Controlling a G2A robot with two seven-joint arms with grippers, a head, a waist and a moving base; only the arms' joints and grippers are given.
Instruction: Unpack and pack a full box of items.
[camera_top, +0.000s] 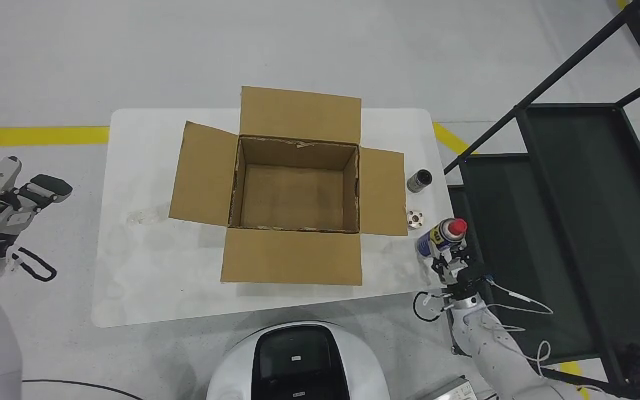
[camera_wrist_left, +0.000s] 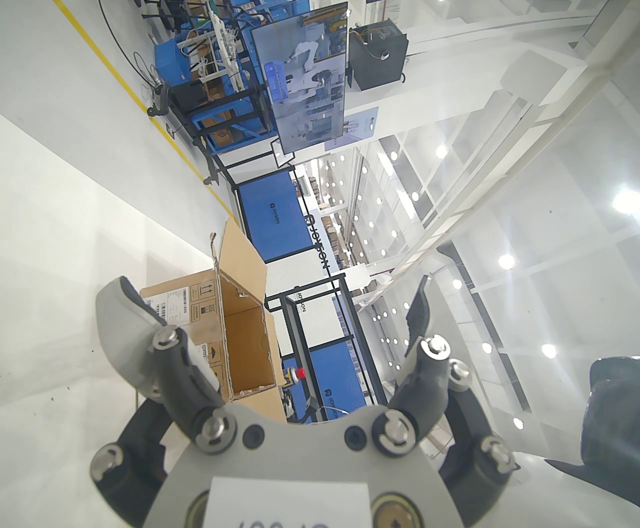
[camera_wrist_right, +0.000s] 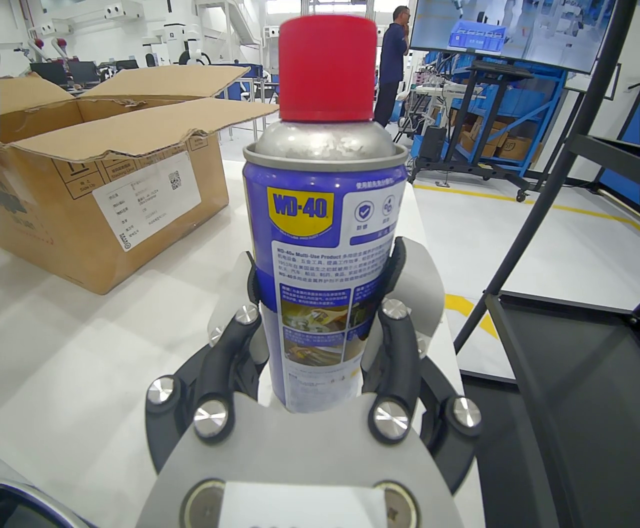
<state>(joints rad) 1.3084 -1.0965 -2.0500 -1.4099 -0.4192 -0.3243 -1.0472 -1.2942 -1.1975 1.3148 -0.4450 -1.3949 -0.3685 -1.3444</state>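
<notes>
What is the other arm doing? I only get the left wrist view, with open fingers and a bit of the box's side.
Observer: The right gripper is shut on an upright blue spray can with a red cap, near the table's right edge.
Operator: Is there stuff inside the box?
Observer: From the top view, the box shows only its bare cardboard bottom, with all four flaps open.
Operator: Where did the other things go?
Observer: Two stand on the table beside the box, on the robot's right: a dark cylinder and a small pale block.
</notes>
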